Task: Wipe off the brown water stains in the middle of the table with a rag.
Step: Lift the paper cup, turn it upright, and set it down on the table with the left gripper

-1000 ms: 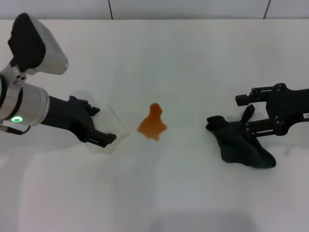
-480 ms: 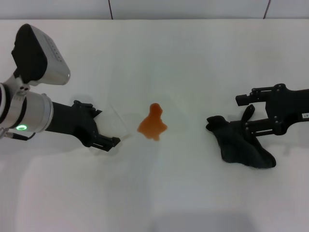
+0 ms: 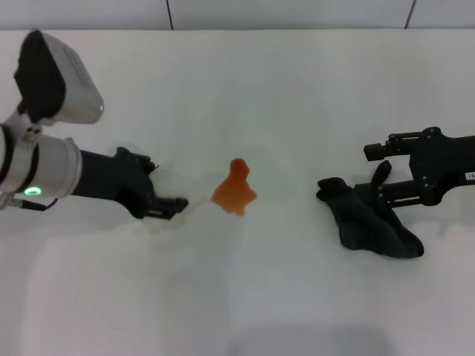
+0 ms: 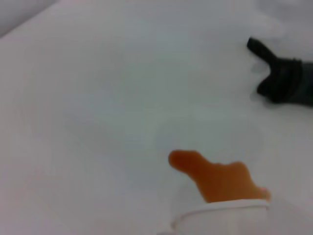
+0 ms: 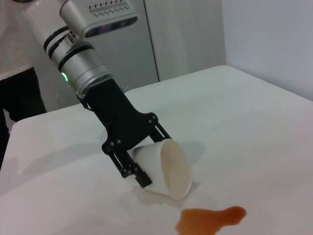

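Orange stain [image 3: 235, 190] sits mid-desk [image 3: 245, 89]; at nine o'clock the left hand [image 3: 172, 206] is closing on a tipped cup [image 5: 166, 169], while the right hand [image 3: 383, 182], spread, straddles the rag [image 3: 367, 227] at three, seemingly to grab it.

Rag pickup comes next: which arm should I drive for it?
Right. The right gripper sits over the rag on the stain's right, fingers open. The left gripper is across the brown water stains, closing on the tipped cup, so it is likely busy.
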You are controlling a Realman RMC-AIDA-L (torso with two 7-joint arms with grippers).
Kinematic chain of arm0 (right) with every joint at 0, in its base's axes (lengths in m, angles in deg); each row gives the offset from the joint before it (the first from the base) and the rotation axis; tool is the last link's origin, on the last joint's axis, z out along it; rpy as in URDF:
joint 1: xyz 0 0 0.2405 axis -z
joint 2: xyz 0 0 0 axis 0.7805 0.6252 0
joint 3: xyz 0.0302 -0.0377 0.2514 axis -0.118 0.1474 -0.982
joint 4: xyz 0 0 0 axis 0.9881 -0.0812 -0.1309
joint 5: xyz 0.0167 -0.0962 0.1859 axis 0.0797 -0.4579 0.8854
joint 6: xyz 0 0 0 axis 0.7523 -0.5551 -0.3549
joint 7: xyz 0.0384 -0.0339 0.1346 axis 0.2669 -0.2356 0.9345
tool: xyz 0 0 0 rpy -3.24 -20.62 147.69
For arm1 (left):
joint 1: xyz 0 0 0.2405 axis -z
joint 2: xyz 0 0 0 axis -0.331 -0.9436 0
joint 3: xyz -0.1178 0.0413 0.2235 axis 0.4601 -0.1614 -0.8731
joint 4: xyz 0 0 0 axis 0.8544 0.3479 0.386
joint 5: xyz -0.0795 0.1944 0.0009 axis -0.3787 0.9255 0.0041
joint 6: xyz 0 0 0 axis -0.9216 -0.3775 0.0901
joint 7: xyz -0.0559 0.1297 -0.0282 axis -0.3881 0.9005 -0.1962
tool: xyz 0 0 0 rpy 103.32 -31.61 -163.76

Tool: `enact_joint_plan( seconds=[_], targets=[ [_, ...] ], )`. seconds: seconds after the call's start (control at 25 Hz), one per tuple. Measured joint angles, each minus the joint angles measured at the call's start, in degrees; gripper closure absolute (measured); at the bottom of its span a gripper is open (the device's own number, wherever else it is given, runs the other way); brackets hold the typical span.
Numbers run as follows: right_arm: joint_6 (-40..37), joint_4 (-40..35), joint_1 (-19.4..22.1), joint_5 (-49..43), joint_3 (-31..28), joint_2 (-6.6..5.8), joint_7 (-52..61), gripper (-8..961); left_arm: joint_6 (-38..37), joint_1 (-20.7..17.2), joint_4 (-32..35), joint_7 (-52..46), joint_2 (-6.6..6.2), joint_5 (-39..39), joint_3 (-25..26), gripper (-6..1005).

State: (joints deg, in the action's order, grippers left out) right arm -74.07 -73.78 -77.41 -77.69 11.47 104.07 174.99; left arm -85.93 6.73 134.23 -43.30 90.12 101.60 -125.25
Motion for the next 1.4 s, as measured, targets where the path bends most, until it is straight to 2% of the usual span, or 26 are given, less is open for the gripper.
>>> enact_joint_plan(
  seconds=[0.16, 0.28, 0.48, 0.92, 1.4],
  targets=[
    [0.1, 0.0, 0.0, -0.1, 0.0, 0.00, 0.0, 214, 0.5, -1.6, 1.4, 2.6, -0.04, -3.3, 2.9, 353],
    [0.2, 0.0, -0.2, 0.0, 0.2, 0.00, -0.1, 214, 2.2, -3.1, 1.2, 6.6, 0.05, -7.4, 5.2, 381],
    [0.3, 0.0, -0.6, 0.0, 0.3, 0.01, -0.1, 215, 7.5, -5.7, -0.1, 15.0, 0.10, -15.0, 5.1, 413],
    [0.4, 0.9, -0.7, 0.1, 0.3, 0.09, -0.2, 215, 12.8, -6.4, -13.2, 40.6, 0.03, -35.6, 5.3, 476],
    [0.5, 1.7, -1.2, 0.3, 0.3, 0.18, -0.3, 215, 13.0, -5.2, -26.0, 63.8, -0.21, -50.5, 6.5, 580]
  ],
)
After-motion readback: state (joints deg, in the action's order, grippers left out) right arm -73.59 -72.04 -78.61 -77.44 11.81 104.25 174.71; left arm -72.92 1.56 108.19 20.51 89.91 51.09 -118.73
